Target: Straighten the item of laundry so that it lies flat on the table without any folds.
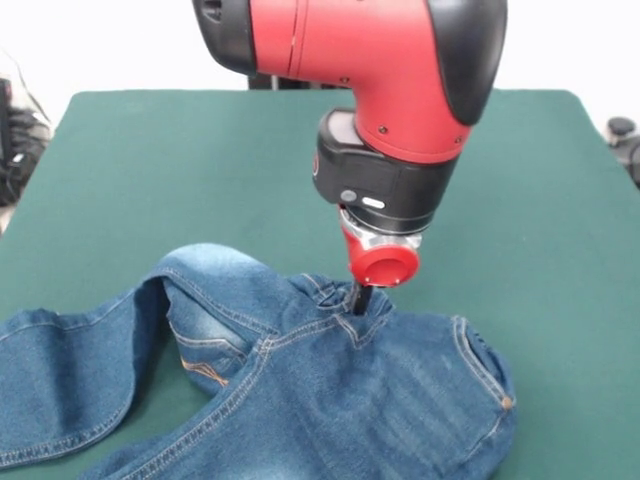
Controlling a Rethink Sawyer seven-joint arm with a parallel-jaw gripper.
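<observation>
Lying crumpled at the near edge of the table [150, 150]: one item of laundry [300, 400], a small pair of blue denim jeans, waistband bunched near the centre, one leg running off to the picture's left, the seat folded over itself in a raised hump. Arm [370, 60]: red and black, descending from above; gripper [360, 298] planted at the waistband, its dark tips sunk into a pucker of cloth. Grip state: cannot be determined, since only a short dark stub shows below the red cap. Handling, as judged: denim is soft but fairly heavy and stiff at seams; it will drag rather than slide on the felt-like top, and folds will likely hold until pulled. Best purchase appears to be thick edges, such as waistband, hem or seam ridge. Not visible: both leg hems, cut off by the frame; the underside layers; the fingertips themselves.
</observation>
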